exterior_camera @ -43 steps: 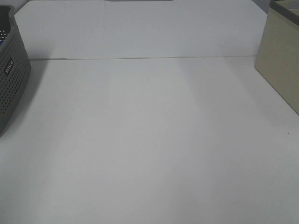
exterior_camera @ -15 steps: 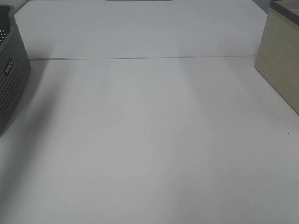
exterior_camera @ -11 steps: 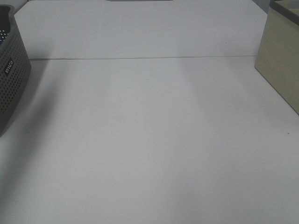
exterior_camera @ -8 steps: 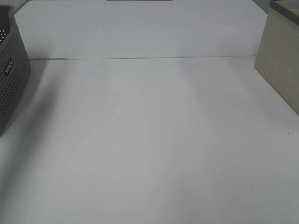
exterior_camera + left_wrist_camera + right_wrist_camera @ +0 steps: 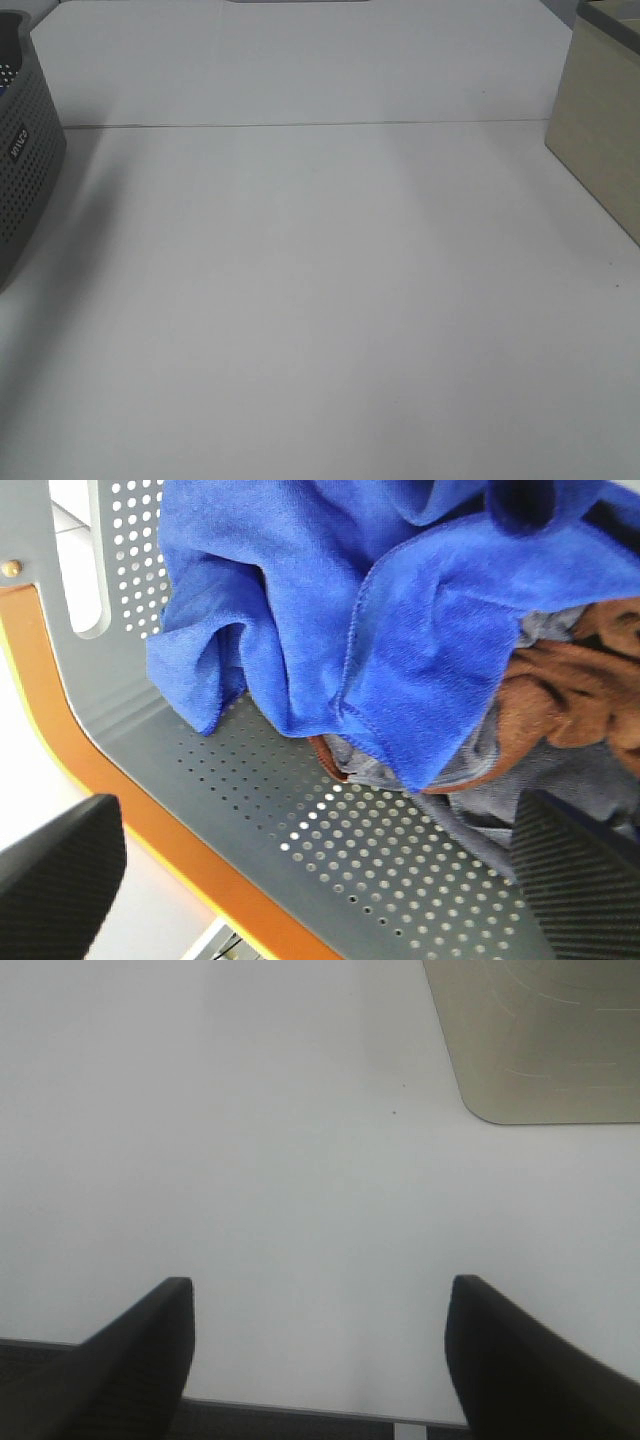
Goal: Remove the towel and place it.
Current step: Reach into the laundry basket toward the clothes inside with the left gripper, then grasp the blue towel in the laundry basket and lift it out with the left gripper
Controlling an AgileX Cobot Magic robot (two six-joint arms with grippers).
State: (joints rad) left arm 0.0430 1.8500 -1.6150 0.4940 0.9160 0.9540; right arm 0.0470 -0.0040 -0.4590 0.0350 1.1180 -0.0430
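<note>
The towel (image 5: 420,630) is a royal-blue cloth lying crumpled inside the grey perforated basket (image 5: 300,810), on top of a brown cloth (image 5: 570,695) and a grey cloth (image 5: 480,800). My left gripper (image 5: 320,880) hangs open above the basket's inside, its two dark fingertips (image 5: 60,865) apart and touching nothing. In the exterior high view only the basket's wall (image 5: 25,170) shows at the far left edge, and neither arm is in sight. My right gripper (image 5: 320,1360) is open and empty over the bare white table (image 5: 300,1160).
A beige box (image 5: 600,130) stands at the table's right edge; its corner shows in the right wrist view (image 5: 540,1040). An orange band (image 5: 130,820) runs along the basket's outer wall. The white table (image 5: 320,300) spreads between basket and box.
The shadow on the table beside the basket has grown a little darker and wider. Basket and box have not moved.
</note>
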